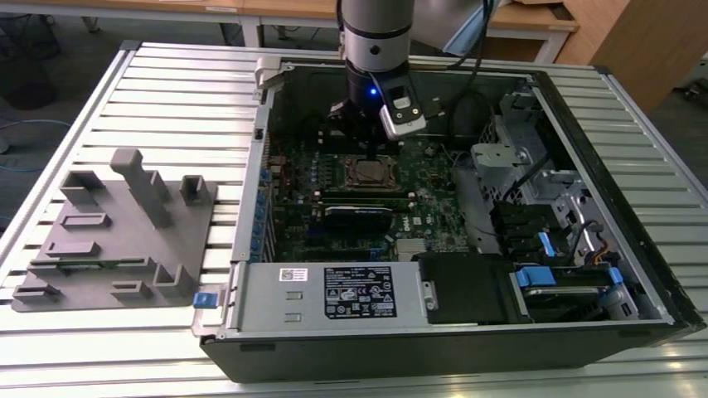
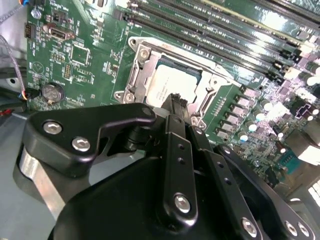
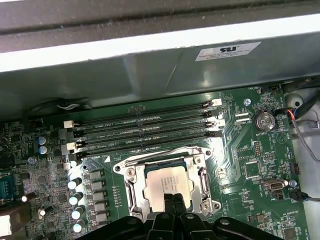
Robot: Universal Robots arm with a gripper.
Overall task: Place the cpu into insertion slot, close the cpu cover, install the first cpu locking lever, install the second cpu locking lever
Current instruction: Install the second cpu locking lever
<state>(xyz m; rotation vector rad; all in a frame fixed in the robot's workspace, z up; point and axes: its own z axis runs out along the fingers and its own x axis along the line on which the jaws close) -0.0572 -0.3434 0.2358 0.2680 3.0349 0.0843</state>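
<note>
1. Cpu [image 1: 366, 172] is sitting in the insertion slot [image 1: 366, 186] on the green motherboard [image 1: 332, 217], seen in the exterior view inside an open computer case [image 1: 443, 332] that is lying on a ribbed metal worktop [image 1: 166, 83]. The arm is reaching straight down into the case, and the claw [image 1: 369, 148] is hanging just above the socket. A grey holder block [image 1: 116, 240] is standing on the worktop toward the exterior view's left, close beside the case.

2. In the second wrist view, the cpu [image 2: 172, 86] is showing its dull silver face through the square cut-out of the cpu cover [image 2: 137, 70], which is lying flat over the chip. The claw [image 2: 176, 106] is pointing at the near edge of the chip with its black fingers [image 2: 175, 150] pressed together, pinching nothing. Long black memory slots [image 2: 215, 25] are running beyond the socket, and a coin battery [image 2: 51, 92] is sitting on the board off to one side.

3. In the first wrist view, the cpu [image 3: 167, 182] is lying inside the silvery cpu cover [image 3: 131, 176], and the tips of the claw [image 3: 171, 201] are meeting over the chip's near edge; whether they are touching it cannot be told. Memory slots [image 3: 145, 131] are lying between the socket and the case wall [image 3: 150, 65].
</note>
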